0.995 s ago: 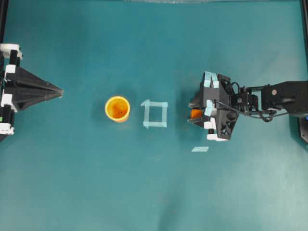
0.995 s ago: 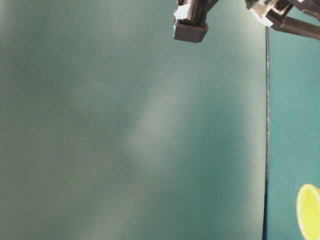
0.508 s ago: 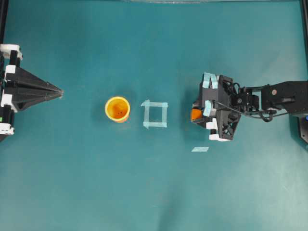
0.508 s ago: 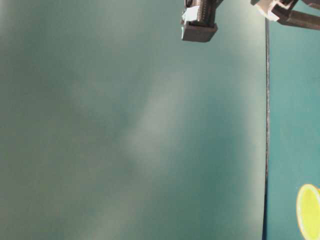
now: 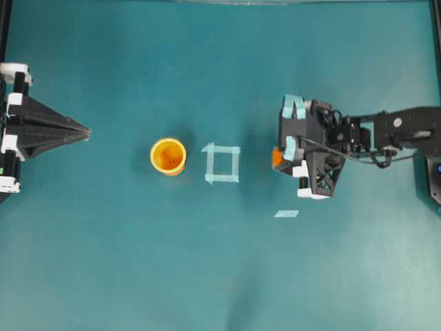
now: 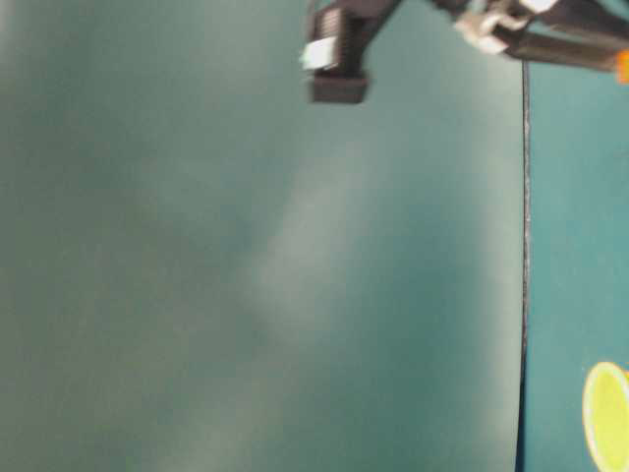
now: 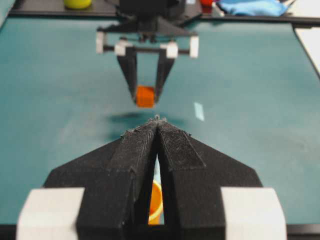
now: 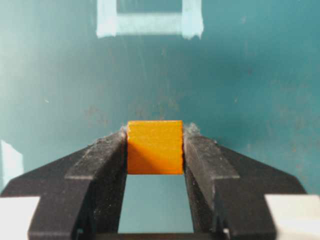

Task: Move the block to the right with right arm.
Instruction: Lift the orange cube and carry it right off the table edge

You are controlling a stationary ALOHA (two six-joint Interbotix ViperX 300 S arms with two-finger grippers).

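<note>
Pinching one orange block (image 8: 154, 147), the right gripper (image 8: 154, 155) has a black finger (image 8: 102, 167) flat on each side face, the cube sitting square at their tips, held above the teal table (image 8: 260, 75). No long axis; its faces line up with the fingers. Beyond the tips: one tape square (image 5: 222, 164), one yellow-orange cup (image 5: 168, 156), then the left gripper (image 5: 86, 130), pressed together.

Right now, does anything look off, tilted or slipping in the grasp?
Nothing stands out. The block sits square between the right gripper fingers, lifted off the table; the cup stands upright.
</note>
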